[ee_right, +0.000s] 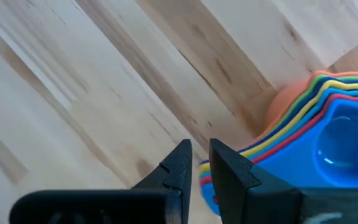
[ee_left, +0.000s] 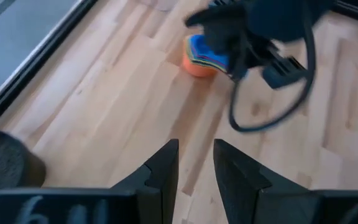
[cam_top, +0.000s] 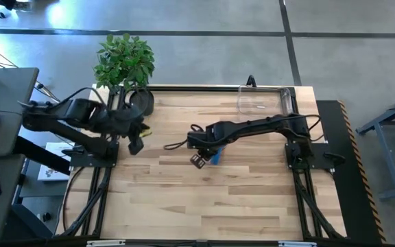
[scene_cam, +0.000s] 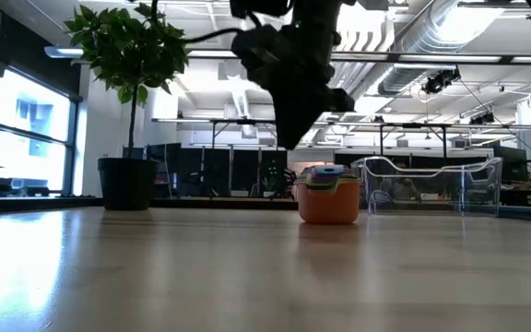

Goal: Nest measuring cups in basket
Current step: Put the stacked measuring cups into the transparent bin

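You get bright, even overhead light, window glare across the table (scene_cam: pixel 53 277), and motion blur in the left wrist view.

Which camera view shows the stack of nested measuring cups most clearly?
The right wrist view: the stack of measuring cups fills the frame edge, colored rims layered and distinct. The low view shows the stack whole but small, from the side. The left wrist view shows it partly behind the right arm. From above, only a blue bit shows.

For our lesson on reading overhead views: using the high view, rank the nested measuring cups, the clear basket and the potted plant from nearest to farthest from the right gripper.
From the right gripper:
1. Nested measuring cups, right beside it, mid-table.
2. Potted plant, far-left corner.
3. Clear basket, far edge, right side; plant and basket are too close to call.
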